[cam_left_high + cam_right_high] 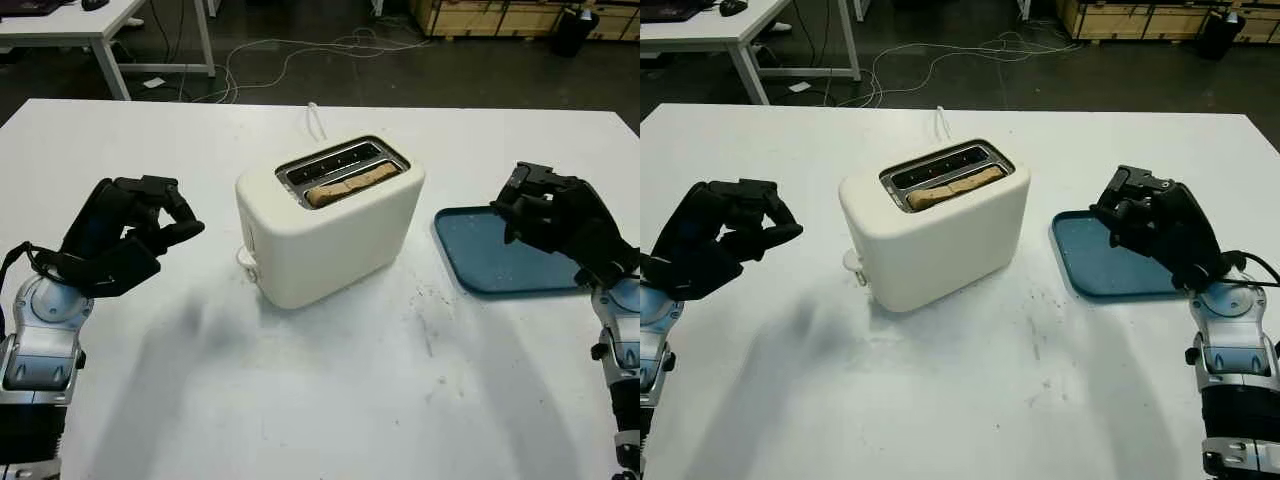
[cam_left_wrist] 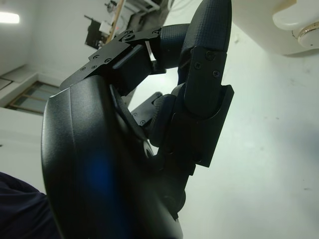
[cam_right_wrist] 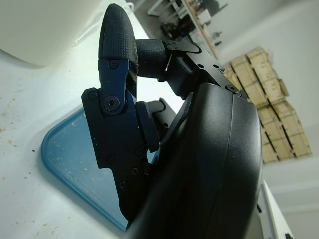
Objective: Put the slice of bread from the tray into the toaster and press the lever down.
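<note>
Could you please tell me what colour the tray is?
The tray is blue, clearest in the left eye view.

The toaster (image 1: pixel 330 225) stands in the middle of the table (image 1: pixel 320 400). The bread (image 1: pixel 348 185) sits in its front slot. The lever (image 1: pixel 246 258) is on its left end. The tray (image 1: pixel 500 255) lies to its right. The left hand (image 1: pixel 130 235) is left of the toaster. The right hand (image 1: pixel 550 215) is over the tray.
</note>
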Tool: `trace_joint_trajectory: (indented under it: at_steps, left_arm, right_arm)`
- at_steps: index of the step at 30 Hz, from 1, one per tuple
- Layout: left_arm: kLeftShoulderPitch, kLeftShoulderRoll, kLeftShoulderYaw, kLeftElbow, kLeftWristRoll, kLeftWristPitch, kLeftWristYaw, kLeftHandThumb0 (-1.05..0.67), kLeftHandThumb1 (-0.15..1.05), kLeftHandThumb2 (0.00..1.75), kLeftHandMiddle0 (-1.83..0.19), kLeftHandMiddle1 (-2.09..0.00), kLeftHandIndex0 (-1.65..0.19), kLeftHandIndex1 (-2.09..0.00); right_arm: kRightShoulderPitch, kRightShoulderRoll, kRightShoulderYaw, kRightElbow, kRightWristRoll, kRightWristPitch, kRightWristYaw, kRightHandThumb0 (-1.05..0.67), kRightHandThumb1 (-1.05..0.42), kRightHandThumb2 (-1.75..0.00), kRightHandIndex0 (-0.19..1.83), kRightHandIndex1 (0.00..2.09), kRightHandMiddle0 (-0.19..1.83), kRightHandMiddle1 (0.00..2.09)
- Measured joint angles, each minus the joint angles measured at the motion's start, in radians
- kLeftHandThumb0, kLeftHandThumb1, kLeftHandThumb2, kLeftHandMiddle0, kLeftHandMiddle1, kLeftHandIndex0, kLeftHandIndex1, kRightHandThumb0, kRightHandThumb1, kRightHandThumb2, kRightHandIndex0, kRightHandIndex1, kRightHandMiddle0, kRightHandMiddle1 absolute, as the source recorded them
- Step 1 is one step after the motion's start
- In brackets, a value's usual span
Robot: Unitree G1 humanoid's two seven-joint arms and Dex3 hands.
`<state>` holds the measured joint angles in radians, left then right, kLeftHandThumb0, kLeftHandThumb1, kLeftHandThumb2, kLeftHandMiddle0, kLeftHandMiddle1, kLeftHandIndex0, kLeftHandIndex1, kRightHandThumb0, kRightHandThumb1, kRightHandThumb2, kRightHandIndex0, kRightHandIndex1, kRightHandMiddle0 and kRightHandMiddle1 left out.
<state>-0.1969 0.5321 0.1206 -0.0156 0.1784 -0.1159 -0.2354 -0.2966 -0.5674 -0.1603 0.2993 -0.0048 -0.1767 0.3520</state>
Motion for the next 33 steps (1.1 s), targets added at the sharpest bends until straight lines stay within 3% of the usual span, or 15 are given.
trace_joint_trajectory:
  at_steps: [33]
  left_arm:
    - [0.0,-0.004,-0.002,0.026,0.0,-0.03,0.02,-0.81,0.92,0.16,-1.23,-1.6,-1.1,-1.4]
  right_arm:
    - [-0.008,0.005,0.005,0.018,-0.01,-0.001,-0.016,-0.72,-0.92,-0.39,0.82,1.75,0.65,1.75]
